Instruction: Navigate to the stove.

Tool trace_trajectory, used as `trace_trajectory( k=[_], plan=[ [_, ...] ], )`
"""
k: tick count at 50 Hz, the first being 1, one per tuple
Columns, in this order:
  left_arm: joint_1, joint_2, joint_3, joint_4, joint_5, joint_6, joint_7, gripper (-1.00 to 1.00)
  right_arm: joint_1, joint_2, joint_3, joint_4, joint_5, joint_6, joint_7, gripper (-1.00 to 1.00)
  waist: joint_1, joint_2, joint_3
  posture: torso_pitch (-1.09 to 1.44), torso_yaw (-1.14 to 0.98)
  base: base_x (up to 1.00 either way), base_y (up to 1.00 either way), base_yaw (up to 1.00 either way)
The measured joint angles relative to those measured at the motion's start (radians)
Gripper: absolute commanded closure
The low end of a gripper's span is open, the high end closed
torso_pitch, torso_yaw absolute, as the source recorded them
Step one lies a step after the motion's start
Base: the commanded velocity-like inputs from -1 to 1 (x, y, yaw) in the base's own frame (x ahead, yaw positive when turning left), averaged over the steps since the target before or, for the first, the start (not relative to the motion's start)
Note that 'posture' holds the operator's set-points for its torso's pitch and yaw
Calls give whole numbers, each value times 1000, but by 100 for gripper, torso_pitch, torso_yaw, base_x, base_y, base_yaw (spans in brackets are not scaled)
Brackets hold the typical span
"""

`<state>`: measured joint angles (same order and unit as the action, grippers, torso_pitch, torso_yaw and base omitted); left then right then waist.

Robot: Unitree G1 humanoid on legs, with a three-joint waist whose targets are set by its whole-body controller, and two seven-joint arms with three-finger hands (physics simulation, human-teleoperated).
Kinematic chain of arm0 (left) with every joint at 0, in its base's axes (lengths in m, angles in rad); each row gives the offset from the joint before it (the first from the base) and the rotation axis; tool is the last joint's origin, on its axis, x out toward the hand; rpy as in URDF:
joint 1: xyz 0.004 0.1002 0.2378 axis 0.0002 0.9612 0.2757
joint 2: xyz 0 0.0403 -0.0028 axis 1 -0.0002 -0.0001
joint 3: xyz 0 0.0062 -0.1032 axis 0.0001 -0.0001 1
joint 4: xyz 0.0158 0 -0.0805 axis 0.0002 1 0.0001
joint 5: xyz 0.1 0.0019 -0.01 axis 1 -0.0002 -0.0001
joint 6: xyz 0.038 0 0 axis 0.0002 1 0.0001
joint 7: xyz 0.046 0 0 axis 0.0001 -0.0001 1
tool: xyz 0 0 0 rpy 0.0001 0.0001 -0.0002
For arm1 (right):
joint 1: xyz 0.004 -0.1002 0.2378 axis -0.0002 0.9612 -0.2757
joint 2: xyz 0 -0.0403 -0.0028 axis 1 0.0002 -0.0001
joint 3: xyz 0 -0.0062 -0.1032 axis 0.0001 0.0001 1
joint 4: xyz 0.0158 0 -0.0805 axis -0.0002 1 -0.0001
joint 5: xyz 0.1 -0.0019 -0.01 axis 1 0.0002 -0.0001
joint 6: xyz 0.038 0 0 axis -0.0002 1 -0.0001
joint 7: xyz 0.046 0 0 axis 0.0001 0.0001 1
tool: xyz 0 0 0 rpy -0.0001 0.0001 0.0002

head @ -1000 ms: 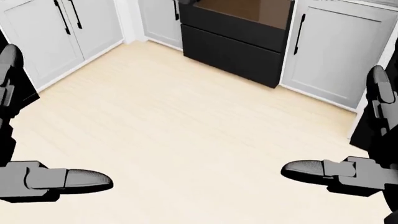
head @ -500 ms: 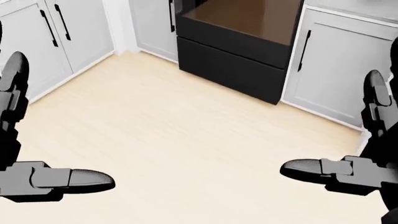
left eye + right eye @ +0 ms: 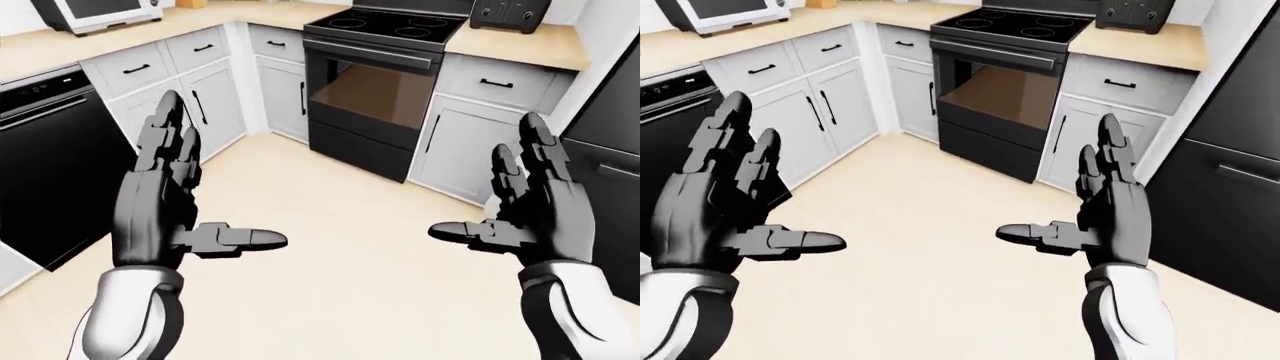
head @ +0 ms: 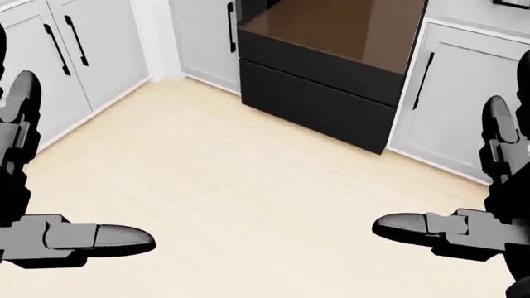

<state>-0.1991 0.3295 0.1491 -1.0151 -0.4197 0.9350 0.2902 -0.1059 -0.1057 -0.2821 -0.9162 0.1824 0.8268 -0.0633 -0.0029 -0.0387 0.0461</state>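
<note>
Stove (image 3: 385, 82) sits top centre of the left-eye view, black, four burners on top, oven window brown, between grey cabinets (image 3: 185, 97) under a tan counter (image 3: 520, 45). Microwave (image 3: 100, 11) at top left, toaster (image 3: 510, 11) at top right just beside the stove. Black dishwasher (image 3: 45, 165) at left edge. Left hand (image 3: 165, 202) and right hand (image 3: 530, 210) both raised over the pale wood floor (image 3: 350, 255), fingers spread, thumbs pointing inward, holding nothing. Hands well apart from the stove.
</note>
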Motion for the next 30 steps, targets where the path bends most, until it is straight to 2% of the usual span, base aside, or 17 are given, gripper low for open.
trace_trajectory(
  k=[2, 4, 7, 9, 11, 12, 14, 16, 20, 23, 25, 26, 28, 30],
  plan=[
    [-3, 0, 4, -3, 1, 6, -7, -100, -4, -1, 1, 0, -3, 6, -4, -100, -3, 2, -10, 0, 0, 25, 21, 0],
    [-9, 2, 12, -13, 5, 0, -7, -100, -11, -3, 2, -20, -1, 6, -5, -100, -5, 21, -11, 0, 0, 24, 22, 0],
    [-12, 8, 12, -24, 3, -12, -2, -100, -17, -8, 0, -39, 3, 1, -5, -100, -15, 65, -5, 0, 0, 21, 20, 0],
    [-14, 14, 12, -22, -3, -16, 3, -100, -24, -9, 1, -37, 2, 0, -5, -100, -10, 110, -14, 0, 0, 19, 20, 0],
    [-7, 19, 18, -3, -7, -10, 12, -100, -16, 4, 14, -26, 6, 9, -3, -100, 6, 101, 0, 0, 0, 20, 18, 0],
    [1, 20, 21, 4, -7, -3, 17, -100, -14, 3, 22, -18, 10, 19, 0, -100, 12, 107, 3, 0, 0, 19, 18, 0],
    [3, 23, 20, 7, -10, 4, 26, -100, -10, 0, 21, -10, 13, 25, 5, -100, 17, 103, -5, 0, 0, 18, 17, 0],
    [-1, 25, 17, -4, -12, -2, 27, -100, -12, -3, 11, -12, 9, 19, 5, -100, 16, 85, -13, 0, 0, 19, 15, 0],
    [-7, 22, 16, -18, -12, -14, 25, -100, -17, -3, 8, -25, 1, -5, 3, -100, 20, 41, -9, 0, 0, 18, 15, 0],
    [-6, 20, 16, -15, -5, -15, 23, -100, -19, -2, 10, -29, 5, -5, 5, -100, 24, -3, -11, 0, 0, 17, 16, 0],
    [-2, 12, 4, -9, -9, -13, 22, -100, -15, -6, 1, -21, 5, -1, 3, -100, 8, 13, -4, 0, 0, 15, 16, 0],
    [0, 13, -2, -4, -14, -8, 20, -100, -8, -4, -2, -12, 2, 1, 0, -100, 3, 10, -2, 0, 0, 12, 16, 0],
    [1, 15, -4, -1, -23, 0, 16, -100, -2, -3, -4, 3, -5, 5, -5, -100, -3, 3, -11, 0, 0, 11, 16, 0],
    [-4, 22, 3, -6, -27, -3, 20, -100, -7, -5, 1, 2, -10, 3, -7, -100, -2, 14, -16, 0, 0, 11, 16, 0]
  ],
)
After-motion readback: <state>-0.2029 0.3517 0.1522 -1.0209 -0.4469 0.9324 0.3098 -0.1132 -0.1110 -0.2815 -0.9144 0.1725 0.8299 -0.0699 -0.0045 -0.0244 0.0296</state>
